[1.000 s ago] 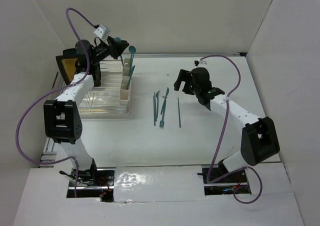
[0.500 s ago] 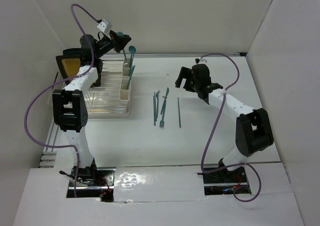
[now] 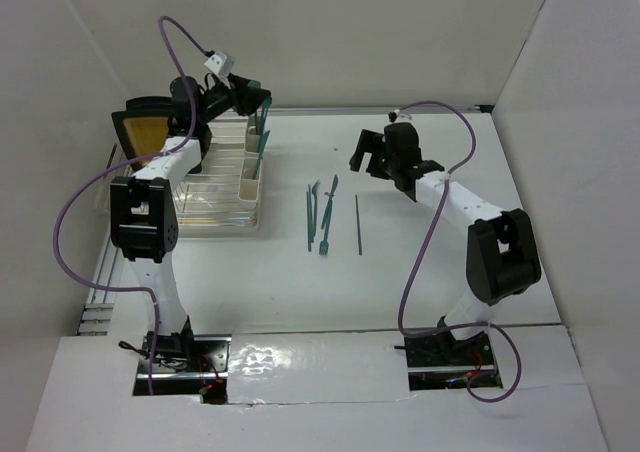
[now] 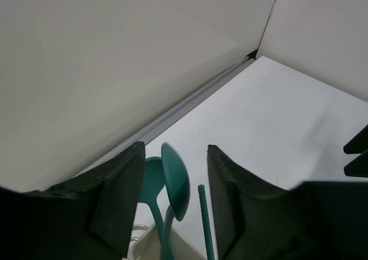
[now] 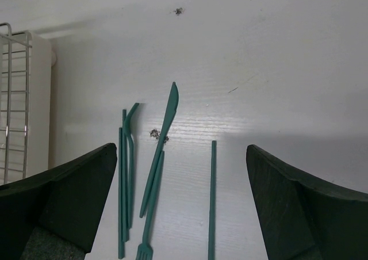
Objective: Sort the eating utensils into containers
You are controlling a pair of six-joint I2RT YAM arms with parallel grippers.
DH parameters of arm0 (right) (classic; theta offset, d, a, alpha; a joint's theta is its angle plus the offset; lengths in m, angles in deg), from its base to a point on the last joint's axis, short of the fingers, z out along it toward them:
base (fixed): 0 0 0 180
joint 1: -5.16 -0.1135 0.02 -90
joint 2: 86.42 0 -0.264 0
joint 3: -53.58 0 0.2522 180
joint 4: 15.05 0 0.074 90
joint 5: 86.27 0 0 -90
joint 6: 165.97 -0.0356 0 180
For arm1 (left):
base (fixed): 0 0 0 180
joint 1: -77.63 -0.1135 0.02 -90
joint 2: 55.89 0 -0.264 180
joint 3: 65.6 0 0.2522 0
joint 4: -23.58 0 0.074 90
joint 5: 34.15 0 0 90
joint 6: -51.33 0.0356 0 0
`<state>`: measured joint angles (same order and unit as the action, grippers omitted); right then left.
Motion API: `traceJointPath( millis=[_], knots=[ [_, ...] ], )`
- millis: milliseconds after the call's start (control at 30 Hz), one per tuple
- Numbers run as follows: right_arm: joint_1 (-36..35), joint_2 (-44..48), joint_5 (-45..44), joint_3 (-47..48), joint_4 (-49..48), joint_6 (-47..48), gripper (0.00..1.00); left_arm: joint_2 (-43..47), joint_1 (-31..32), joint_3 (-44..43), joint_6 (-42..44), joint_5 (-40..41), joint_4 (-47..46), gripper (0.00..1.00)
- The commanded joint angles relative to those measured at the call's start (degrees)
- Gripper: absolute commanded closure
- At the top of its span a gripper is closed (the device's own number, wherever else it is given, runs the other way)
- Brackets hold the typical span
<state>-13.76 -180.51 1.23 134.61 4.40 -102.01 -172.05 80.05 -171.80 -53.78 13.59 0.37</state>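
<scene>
While both arms reach out over the white table [image 3: 420,272], the biggest thing on it is the clear dish rack [image 3: 205,207], which sits directly left of the containers [image 3: 250,177] and touches them. A black-rimmed yellow plate [image 3: 140,130] stands on edge farther left of the containers, at the rack's far corner. The containers themselves are cream cups in a row along the rack's right side.

The left gripper [image 3: 255,99] hangs just above the far end of the containers. From its wrist camera the two dark fingers [image 4: 118,197] stand parted, and two teal spoons [image 4: 174,182] rise out of the containers between them. Bare gaps show on either side of the spoon bowls, so the fingers touch nothing that I can see. A thin straight teal handle [image 4: 202,220] stands just right of the spoons, also inside the gap.

The right gripper [image 3: 365,157] hovers well to the right of the containers. Its fingers [image 5: 72,197] are spread wide, holding nothing.

Beneath it, between the containers and that gripper, the loose utensils [image 3: 325,217] lie flat on the table. From the side nearer the containers they run: two thin straight rods, one slim bent piece [image 5: 123,179], a knife [image 5: 164,145] lying on the slant, a fork [image 5: 148,220] alongside its lower half, and one thin rod [image 5: 211,197] a little apart.
</scene>
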Motion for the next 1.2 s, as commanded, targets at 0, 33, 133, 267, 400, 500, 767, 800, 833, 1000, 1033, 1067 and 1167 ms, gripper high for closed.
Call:
traceJointPath(
  millis=[0,33,133,267,400,500,767,800,833,1000,1033,1067,1167],
  knots=[
    [0.5,-0.2,0.2,1.9,1.2,0.7,0.00,1.1,0.2,-1.9,2.8,0.3,-0.6,0.39],
    [0.5,-0.2,0.2,1.9,1.7,0.4,0.00,1.0,0.1,-2.1,3.2,0.6,-0.1,0.36],
    [0.5,0.1,-0.3,1.3,3.9,-0.8,0.00,3.6,-0.4,-1.8,3.3,2.4,2.2,0.27],
    [0.2,-0.3,-0.8,0.2,6.6,-1.0,0.01,10.5,-1.5,-0.5,2.3,5.8,6.0,0.06],
    [-0.5,-1.4,-0.8,-1.0,9.9,-1.4,0.10,19.1,-4.1,-0.9,1.1,9.7,15.5,0.00],
    [-1.4,-1.6,0.4,-4.2,10.4,-1.6,0.20,26.4,-5.8,2.0,0.9,9.6,23.1,0.00],
    [-6.8,-4.4,-1.8,-6.0,13.3,-1.9,0.44,48.9,-6.1,16.8,2.2,8.3,34.0,0.00],
    [-7.5,-5.0,-2.8,-6.0,14.2,-1.9,0.46,50.7,-6.0,19.5,1.6,9.5,35.8,0.00],
    [-7.5,-6.2,-3.3,-5.4,15.6,-1.8,0.48,52.6,-5.9,20.5,1.6,9.4,36.7,0.00],
    [-9.8,-7.3,-7.6,-6.5,17.8,-2.2,0.56,61.8,-6.5,26.0,2.1,12.5,42.2,0.00],
    [-9.7,-7.6,-7.6,-6.5,18.5,-2.3,0.56,63.1,-6.5,26.4,2.2,13.2,42.9,0.00],
    [-9.7,-7.7,-8.1,-7.1,18.5,-2.3,0.57,63.7,-6.5,26.7,2.2,13.5,43.4,0.00],
    [-10.3,-9.1,-8.1,-8.1,18.0,-1.8,0.63,66.5,-6.9,27.4,1.8,13.7,44.5,0.00]
  ],
)
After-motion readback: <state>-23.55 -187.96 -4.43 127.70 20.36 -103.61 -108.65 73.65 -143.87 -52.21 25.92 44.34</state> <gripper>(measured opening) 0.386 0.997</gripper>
